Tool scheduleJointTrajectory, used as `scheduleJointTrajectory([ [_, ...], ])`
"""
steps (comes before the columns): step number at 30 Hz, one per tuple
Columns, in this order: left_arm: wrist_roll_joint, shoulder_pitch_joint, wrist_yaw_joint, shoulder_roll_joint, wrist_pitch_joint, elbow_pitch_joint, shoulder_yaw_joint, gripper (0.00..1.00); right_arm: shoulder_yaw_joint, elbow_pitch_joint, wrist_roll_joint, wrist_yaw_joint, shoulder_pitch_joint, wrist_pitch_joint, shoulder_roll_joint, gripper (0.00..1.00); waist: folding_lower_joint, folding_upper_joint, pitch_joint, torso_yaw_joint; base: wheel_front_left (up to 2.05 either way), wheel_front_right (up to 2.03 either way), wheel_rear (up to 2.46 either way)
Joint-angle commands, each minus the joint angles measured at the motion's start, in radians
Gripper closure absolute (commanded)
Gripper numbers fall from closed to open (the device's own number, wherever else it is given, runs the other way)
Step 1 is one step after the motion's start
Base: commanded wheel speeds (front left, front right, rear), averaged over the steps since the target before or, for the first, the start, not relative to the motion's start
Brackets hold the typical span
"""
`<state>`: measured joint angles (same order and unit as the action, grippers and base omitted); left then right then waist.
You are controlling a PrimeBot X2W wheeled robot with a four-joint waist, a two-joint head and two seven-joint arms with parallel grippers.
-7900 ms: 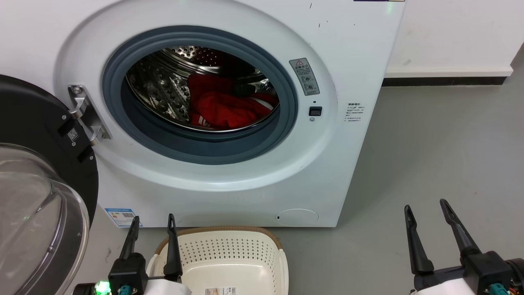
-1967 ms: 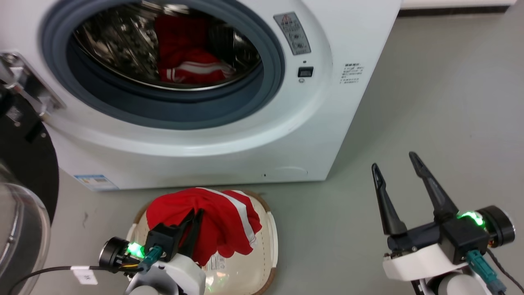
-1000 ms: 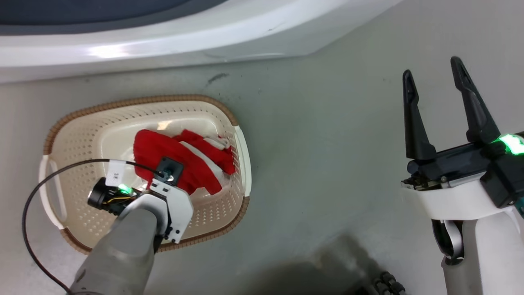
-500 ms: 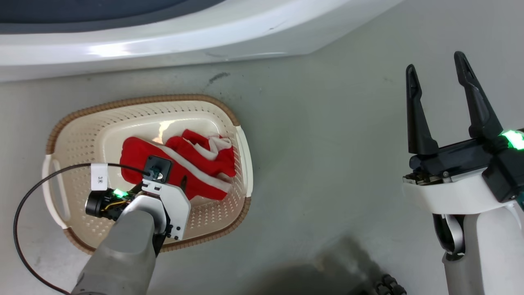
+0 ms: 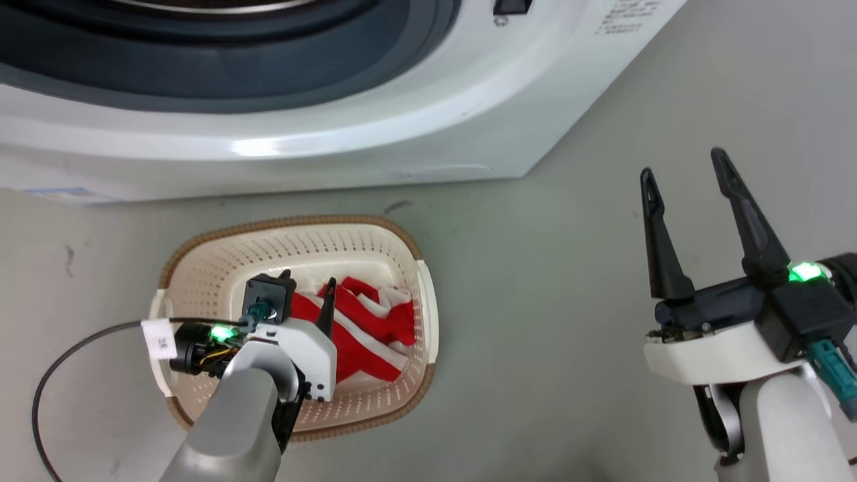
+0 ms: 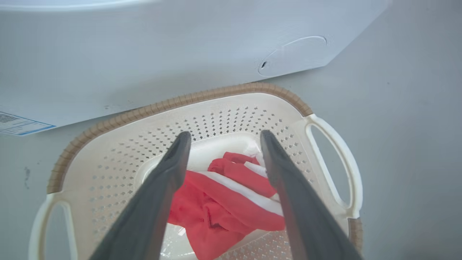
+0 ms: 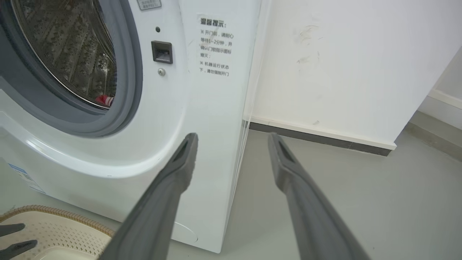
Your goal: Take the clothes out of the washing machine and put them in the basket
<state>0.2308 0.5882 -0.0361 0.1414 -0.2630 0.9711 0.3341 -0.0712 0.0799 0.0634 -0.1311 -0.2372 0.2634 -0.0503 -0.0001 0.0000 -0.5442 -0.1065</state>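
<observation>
Bright, even light, glare (on washing machine (image 5: 321,137))

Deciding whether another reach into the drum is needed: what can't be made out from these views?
Head view: the top edge cuts off the washing machine above the lower arc of its grey rim.
Right wrist view: a bit of red fabric at the drum lip; the rim hides any more.
Head view: the left gripper and its forearm cover part of the clothes and basket.
</observation>
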Motion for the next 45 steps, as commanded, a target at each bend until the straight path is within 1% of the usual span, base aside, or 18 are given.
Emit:
scheduleJointTrajectory([
  [1, -0.009, -0.009, 0.004, 0.002, -0.002, -0.018, -0.006, 0.0, 0.0, -0.003, 0.007, 0.001, 0.011, 0.002, 0.0, 0.0, 0.0001, 0.0, 0.045, 0.015, 0.0, 0.0, 0.0],
  [11, -0.054, -0.163, 0.044, 0.009, -0.002, -0.349, -0.088, 0.0, -0.007, -0.024, 0.012, 0.001, 0.084, 0.002, 0.0, 0.0, 0.0001, 0.0, 0.18, 0.035, 0.0, 0.0, 0.0],
  [16, -0.071, -0.211, 0.051, 0.01, -0.003, -0.476, -0.14, 0.0, -0.016, -0.031, 0.009, 0.001, 0.107, 0.002, 0.0, 0.0, 0.0001, 0.0, 0.231, 0.029, 0.0, 0.0, 0.0],
  [17, -0.072, -0.213, 0.05, 0.008, -0.003, -0.525, -0.172, 0.0, -0.016, -0.031, 0.004, 0.001, 0.116, 0.002, 0.0, 0.0, 0.0001, 0.0, 0.249, 0.021, 0.0, 0.0, 0.0],
  [19, -0.077, -0.187, 0.044, 0.009, -0.003, -0.537, -0.187, 0.0, -0.018, -0.03, 0.002, 0.001, 0.119, 0.002, 0.0, 0.0, 0.0001, 0.0, 0.254, 0.017, 0.0, 0.0, 0.0],
  [22, -0.074, -0.136, 0.029, 0.004, -0.003, -0.528, -0.204, 0.0, -0.024, -0.024, 0.0, 0.001, 0.119, 0.002, 0.0, 0.0, 0.0001, 0.0, 0.249, 0.008, 0.0, 0.0, 0.0],
  [25, -0.087, -0.057, 0.023, 0.013, -0.003, -0.497, -0.21, 0.0, -0.025, -0.019, -0.004, 0.001, 0.109, 0.002, 0.0, 0.0, 0.0001, 0.0, 0.228, -0.003, 0.0, 0.0, 0.0],
  [28, -0.102, 0.049, 0.018, 0.031, -0.003, -0.435, -0.211, 0.0, -0.027, -0.012, -0.008, 0.001, 0.088, 0.002, 0.0, 0.0, 0.0001, 0.0, 0.195, -0.018, 0.0, 0.0, 0.0],
  [32, -0.124, 0.215, 0.01, 0.07, 0.015, -0.318, -0.206, 0.0, -0.031, -0.003, -0.016, 0.001, 0.057, 0.002, 0.0, 0.0, 0.0001, 0.0, 0.137, -0.045, 0.0, 0.0, 0.0],
  [37, -0.126, 0.408, -0.006, 0.107, 0.087, -0.186, -0.203, 0.0, -0.026, 0.005, -0.033, 0.001, 0.015, 0.002, 0.0, 0.0, 0.0001, 0.0, 0.061, -0.08, 0.0, 0.0, 0.0],
  [41, -0.151, 0.551, -0.019, 0.149, 0.152, -0.107, -0.185, 0.0, -0.032, 0.013, -0.051, 0.001, -0.014, 0.002, 0.0, 0.0, 0.0001, 0.0, -0.003, -0.111, 0.0, 0.0, 0.0],
  [45, -0.157, 0.696, -0.044, 0.195, 0.228, -0.036, -0.171, 0.0, -0.034, 0.024, -0.069, 0.001, -0.043, 0.002, 0.0, 0.0, 0.0001, 0.0, -0.069, -0.144, 0.0, 0.0, 0.0],
])
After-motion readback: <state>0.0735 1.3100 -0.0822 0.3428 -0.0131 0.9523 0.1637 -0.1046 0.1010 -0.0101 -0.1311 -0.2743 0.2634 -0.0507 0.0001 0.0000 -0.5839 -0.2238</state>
